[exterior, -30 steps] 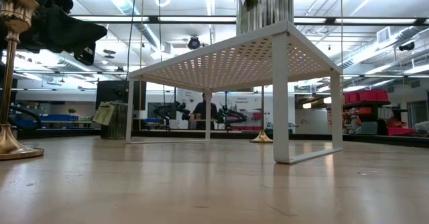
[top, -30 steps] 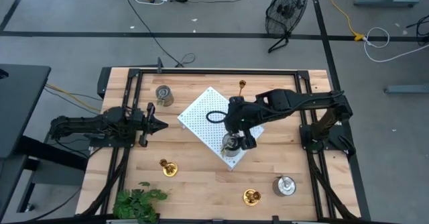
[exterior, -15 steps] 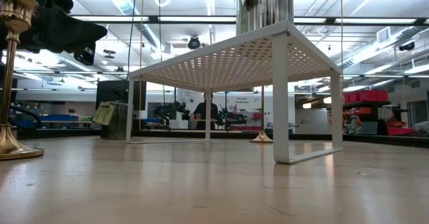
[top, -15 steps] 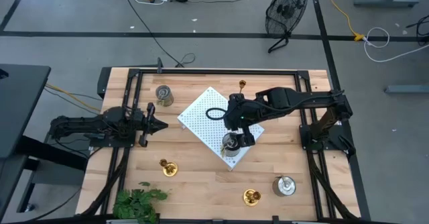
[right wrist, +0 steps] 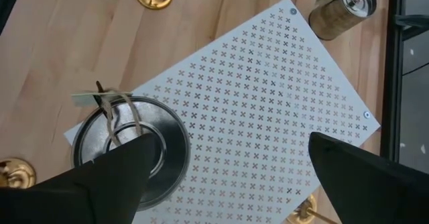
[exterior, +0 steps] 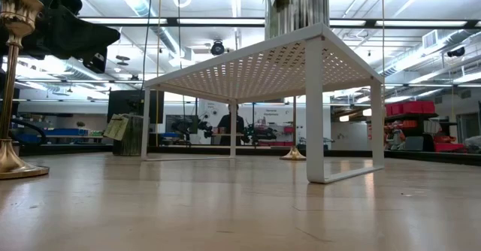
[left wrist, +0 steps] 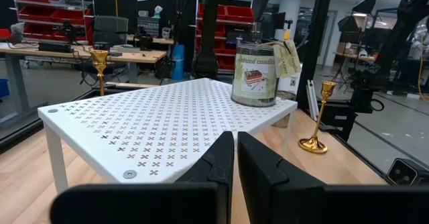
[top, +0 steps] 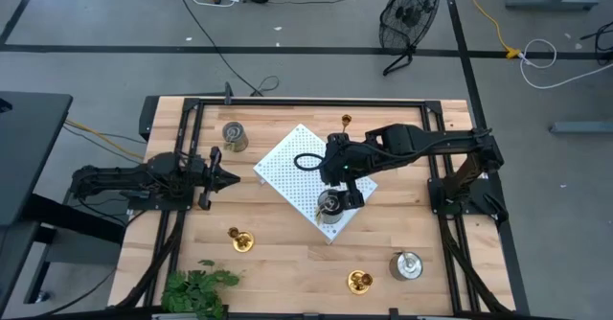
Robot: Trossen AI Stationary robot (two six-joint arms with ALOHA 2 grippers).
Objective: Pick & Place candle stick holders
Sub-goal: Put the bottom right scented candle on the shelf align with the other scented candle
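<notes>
A squat silver holder with a paper tag stands on the near corner of the white perforated board; it also shows in the right wrist view and the left wrist view. My right gripper hovers open over the board just beside this holder, one finger showing above its lid. My left gripper is shut and empty at the table's left, pointing at the board. Two more silver holders and three brass ones stand on the table.
The board stands on thin legs above the wooden table. A green plant sits at the near left corner. Black frame rails run along both sides of the table.
My right gripper has stayed beside the silver holder on the board. The holder stays where it was on the board's near corner.
</notes>
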